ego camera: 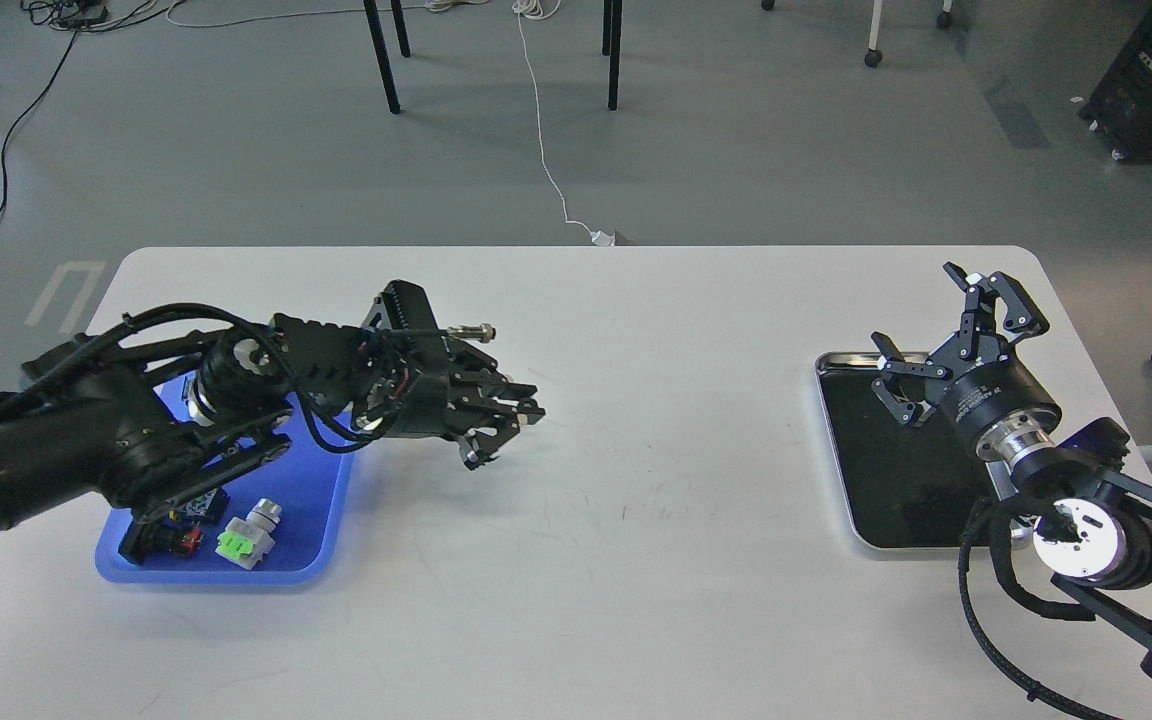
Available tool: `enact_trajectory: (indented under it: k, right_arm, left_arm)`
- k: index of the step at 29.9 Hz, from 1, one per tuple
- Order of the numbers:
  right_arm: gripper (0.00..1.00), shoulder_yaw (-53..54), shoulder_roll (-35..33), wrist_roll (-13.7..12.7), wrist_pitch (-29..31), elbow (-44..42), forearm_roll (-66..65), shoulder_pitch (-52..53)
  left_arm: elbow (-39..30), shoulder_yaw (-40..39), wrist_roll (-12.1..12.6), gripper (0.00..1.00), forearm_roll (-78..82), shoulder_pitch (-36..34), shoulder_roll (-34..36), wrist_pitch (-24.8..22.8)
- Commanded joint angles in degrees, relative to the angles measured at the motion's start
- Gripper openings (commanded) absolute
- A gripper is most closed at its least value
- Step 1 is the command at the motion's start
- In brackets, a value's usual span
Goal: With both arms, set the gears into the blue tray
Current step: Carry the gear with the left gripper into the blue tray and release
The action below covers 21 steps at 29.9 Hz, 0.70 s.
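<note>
Two trays on the table (636, 560), and no gears visible in either or anywhere else; they're tiny and black, so one could be hidden against the dark lining or inside a gripper. Can't tell.

Left gripper (506, 425): fingers look close together, pointing right, just past the blue tray (321, 500); whether they're clamped on a gear can't be told. Right gripper (956, 335): fingers spread apart, nothing between them, over the steel tray (836, 440).

Risks: if left holds a gear, it's beyond the tray rim, so letting go here would drop it on the table. Left arm also lies across the blue tray and could knock the contents.

Contents: blue tray has a green button (236, 545), a red button (186, 540) partly under the arm, maybe more hidden. Steel tray: black lining, nothing seen on it.
</note>
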Motion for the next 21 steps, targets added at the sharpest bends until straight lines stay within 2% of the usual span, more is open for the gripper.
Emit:
enact_trajectory:
  k: [1, 4, 10, 16, 21]
  right_arm:
    - [0.98, -0.1, 0.2, 0.0, 0.0, 0.0, -0.1, 0.0]
    - [0.98, -0.1, 0.2, 0.0, 0.0, 0.0, -0.1, 0.0]
    - [0.98, -0.2, 0.9, 0.0, -0.1, 0.0, -0.1, 0.0]
    - [0.98, -0.4, 1.5, 0.0, -0.1, -0.1, -0.1, 0.0]
    - [0.98, -0.3, 1.5, 0.0, -0.1, -0.1, -0.1, -0.1]
  left_arm:
    - [-0.2, -0.1, 0.0, 0.14, 0.0, 1.5, 8.3, 0.1]
    - [-0.9, -2.0, 0.0, 0.14, 0.0, 4.7, 13.3, 0.5]
    - [-0.5, -5.0, 0.0, 0.14, 0.0, 9.1, 18.1, 0.6]
    - [0.3, -5.4, 0.0, 0.15, 0.0, 11.8, 18.9, 0.6]
    - [4.0, -5.5, 0.0, 0.17, 0.0, 12.8, 18.1, 0.6]
